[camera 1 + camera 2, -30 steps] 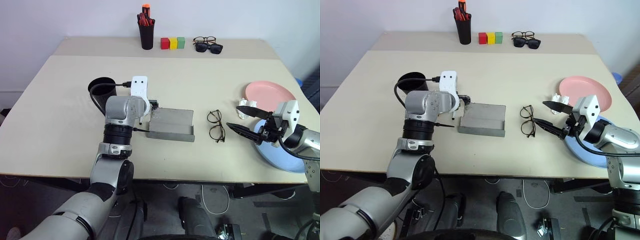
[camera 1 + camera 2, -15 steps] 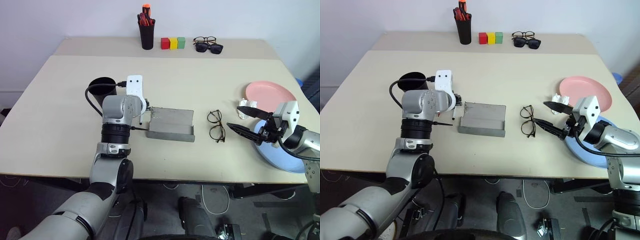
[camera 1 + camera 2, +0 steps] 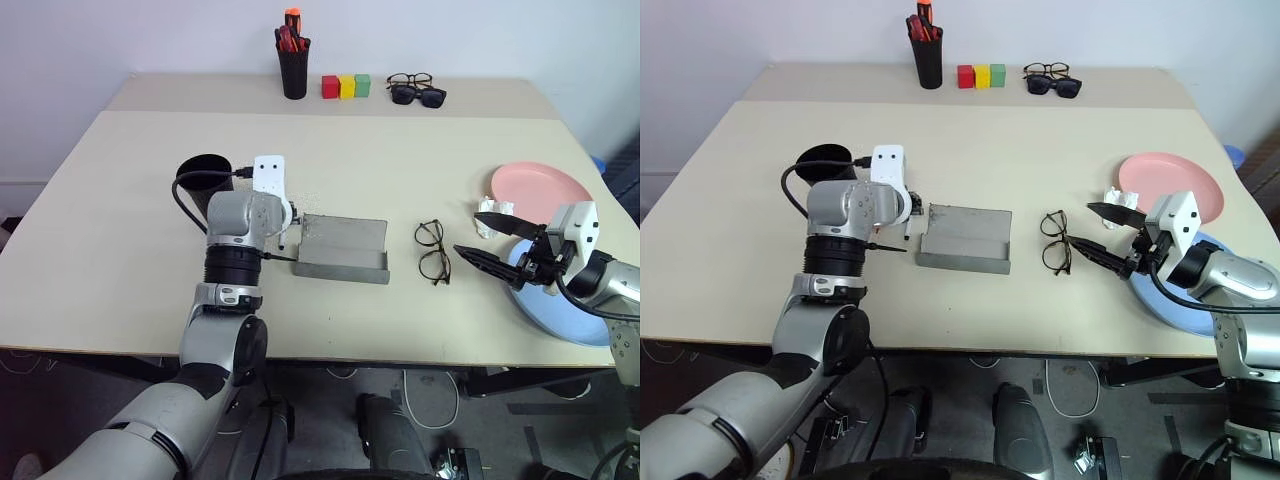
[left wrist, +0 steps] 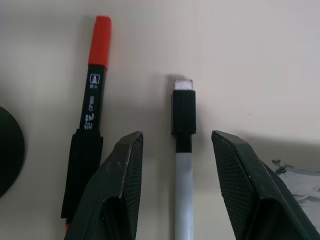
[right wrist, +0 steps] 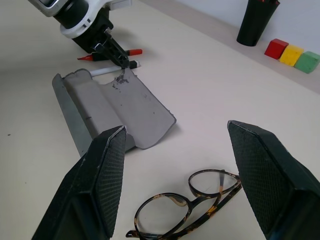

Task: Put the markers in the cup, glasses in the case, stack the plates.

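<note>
White marker (image 4: 184, 165) lies lengthwise between left pincer (image 4: 175, 165) fingers.

I see a pink plate (image 3: 540, 188) at three o'clock, a light blue plate (image 3: 560, 315) below it, a grey case (image 3: 343, 250) at centre, a black cup (image 3: 203, 172), and tortoiseshell-patterned glasses (image 5: 187, 205).

On the beige surface (image 3: 120, 240) the left tool (image 3: 288, 222) points down just beside the left edge of the open grey case (image 3: 342, 250); its fingers are hidden behind the wrist. The black cup (image 3: 203, 174) stands behind that arm. Right of the case lie the glasses (image 3: 432, 251), folded arms up. The right tool (image 3: 478, 240) hangs near them, fingers spread, empty. The pink plate (image 3: 541, 190) and light blue plate (image 3: 560, 318) lie apart at the right edge. At the back stand a pen holder (image 3: 293, 65), three colour blocks (image 3: 345, 86) and two more eyewear pairs (image 3: 416, 90).
</note>
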You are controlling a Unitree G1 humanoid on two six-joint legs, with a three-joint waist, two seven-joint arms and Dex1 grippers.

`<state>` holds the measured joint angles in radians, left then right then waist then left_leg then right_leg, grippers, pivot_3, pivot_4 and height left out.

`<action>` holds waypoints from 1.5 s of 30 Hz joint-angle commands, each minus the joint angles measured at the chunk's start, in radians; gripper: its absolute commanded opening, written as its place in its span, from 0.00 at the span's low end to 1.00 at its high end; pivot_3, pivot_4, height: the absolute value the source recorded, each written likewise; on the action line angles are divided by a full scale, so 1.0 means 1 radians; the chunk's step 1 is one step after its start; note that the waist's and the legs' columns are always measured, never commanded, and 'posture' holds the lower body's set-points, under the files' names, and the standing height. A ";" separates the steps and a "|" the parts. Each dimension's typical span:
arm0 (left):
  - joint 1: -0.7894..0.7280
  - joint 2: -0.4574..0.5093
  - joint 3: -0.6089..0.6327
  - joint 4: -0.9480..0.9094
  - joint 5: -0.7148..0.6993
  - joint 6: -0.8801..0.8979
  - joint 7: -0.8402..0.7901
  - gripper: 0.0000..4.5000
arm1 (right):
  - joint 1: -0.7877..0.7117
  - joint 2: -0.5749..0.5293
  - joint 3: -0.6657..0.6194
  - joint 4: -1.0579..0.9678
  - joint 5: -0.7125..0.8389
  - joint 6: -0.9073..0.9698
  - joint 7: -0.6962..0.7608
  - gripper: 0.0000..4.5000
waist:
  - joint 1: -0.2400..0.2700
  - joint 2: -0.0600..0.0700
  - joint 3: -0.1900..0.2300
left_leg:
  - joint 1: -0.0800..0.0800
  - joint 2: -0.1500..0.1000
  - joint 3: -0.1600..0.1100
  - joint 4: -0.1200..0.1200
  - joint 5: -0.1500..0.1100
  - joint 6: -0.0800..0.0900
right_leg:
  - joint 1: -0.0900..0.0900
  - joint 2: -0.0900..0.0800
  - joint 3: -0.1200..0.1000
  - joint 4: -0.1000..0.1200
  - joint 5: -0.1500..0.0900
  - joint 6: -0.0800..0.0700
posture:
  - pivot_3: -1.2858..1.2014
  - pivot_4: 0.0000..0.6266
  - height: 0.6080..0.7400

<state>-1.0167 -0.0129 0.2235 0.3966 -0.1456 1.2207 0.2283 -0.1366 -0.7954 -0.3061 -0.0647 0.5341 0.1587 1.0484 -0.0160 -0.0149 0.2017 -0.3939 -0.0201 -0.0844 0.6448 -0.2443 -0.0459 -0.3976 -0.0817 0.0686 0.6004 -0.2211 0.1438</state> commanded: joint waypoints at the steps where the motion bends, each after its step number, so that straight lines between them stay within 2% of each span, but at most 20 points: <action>1: -0.020 0.000 -0.002 -0.015 0.008 0.008 0.001 0.49 | 0.005 0.001 -0.044 -0.032 0.015 -0.019 -0.005 0.73 | 0.000 0.000 0.000 | 0.000 0.000 0.000 0.000 0.000 0.000 | 0.000 0.000 0.000 0.000 0.000 0.000 | 0.52 0.24 1.00; 16: -0.010 0.001 -0.022 0.017 0.026 0.010 -0.017 0.49 | 0.027 0.006 -0.054 -0.046 0.017 -0.016 -0.013 0.73 | -0.001 0.000 0.000 | 0.000 0.000 0.000 0.000 0.000 0.000 | 0.000 0.000 0.000 0.000 0.000 0.000 | 0.52 0.24 1.00; 19: -0.009 0.000 -0.017 0.027 0.029 0.006 -0.015 0.30 | 0.029 0.006 -0.055 -0.048 0.017 -0.016 -0.015 0.73 | 0.000 0.000 0.000 | 0.000 0.000 0.000 0.000 0.000 0.000 | 0.000 0.000 0.000 0.000 0.000 0.000 | 0.52 0.24 1.00; 21: -0.009 0.000 -0.014 0.036 0.032 0.001 -0.014 0.08 | 0.031 0.005 -0.056 -0.048 0.018 -0.016 -0.016 0.73 | 0.000 0.000 0.000 | 0.000 0.000 0.000 0.000 0.000 0.000 | 0.000 0.000 0.000 0.000 0.000 0.000 | 0.52 0.24 1.00; 22: -0.009 -0.002 -0.009 0.040 0.030 0.003 -0.013 0.01 | 0.032 0.005 -0.056 -0.049 0.018 -0.016 -0.016 0.73 | 0.001 0.000 0.000 | 0.000 0.000 0.000 0.000 0.000 0.000 | 0.000 0.000 0.000 0.000 0.000 0.000 | 0.52 0.24 1.00; 30: 0.020 -0.009 -0.042 -0.023 0.023 0.030 -0.042 0.01 | 0.035 0.003 -0.060 -0.049 0.021 -0.014 -0.018 0.73 | 0.001 0.001 0.000 | 0.001 0.000 0.000 0.000 0.000 0.000 | 0.000 0.000 0.000 0.000 0.000 0.000 | 0.52 0.24 1.00; 37: 0.115 0.047 -0.250 -0.370 0.011 -0.031 -0.210 0.01 | 0.018 0.011 -0.071 -0.037 0.041 -0.004 -0.026 0.73 | 0.001 0.000 0.000 | 0.000 0.000 0.000 0.000 0.000 -0.001 | 0.000 0.000 0.000 0.000 0.000 0.000 | 0.52 0.24 1.00; 41: 0.154 0.120 -0.337 -0.537 0.049 -0.223 -0.284 0.01 | -0.007 0.028 -0.066 -0.030 0.060 0.003 -0.036 0.73 | -0.004 0.000 0.000 | 0.000 0.000 0.000 0.000 0.001 -0.001 | 0.000 0.000 0.000 0.000 0.000 0.000 | 0.52 0.24 1.00; 43: 0.177 0.165 -0.357 -0.580 0.134 -0.486 -0.250 0.01 | -0.030 0.040 -0.059 -0.024 0.071 0.009 -0.040 0.73 | -0.004 0.001 -0.001 | 0.001 0.000 0.000 0.000 0.001 -0.001 | 0.000 0.000 0.000 0.000 0.000 -0.001 | 0.52 0.24 1.00; 45: 0.196 0.169 -0.331 -0.580 0.188 -0.711 -0.182 0.01 | -0.048 0.049 -0.052 -0.017 0.071 0.014 -0.040 0.73 | -0.001 0.001 -0.001 | 0.001 0.000 0.001 -0.001 0.001 -0.001 | 0.000 0.000 0.001 0.000 0.001 -0.001 | 0.52 0.24 1.00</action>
<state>-0.8218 0.1501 -0.1313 -0.1393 -0.0153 0.6965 -0.0003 -0.1582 -0.7519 -0.3411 -0.0727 0.5829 0.1714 1.0134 -0.0175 -0.0136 0.2011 -0.3929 -0.0199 -0.0839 0.6443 -0.2435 -0.0473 -0.3975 -0.0820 0.0695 0.6004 -0.2205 0.1422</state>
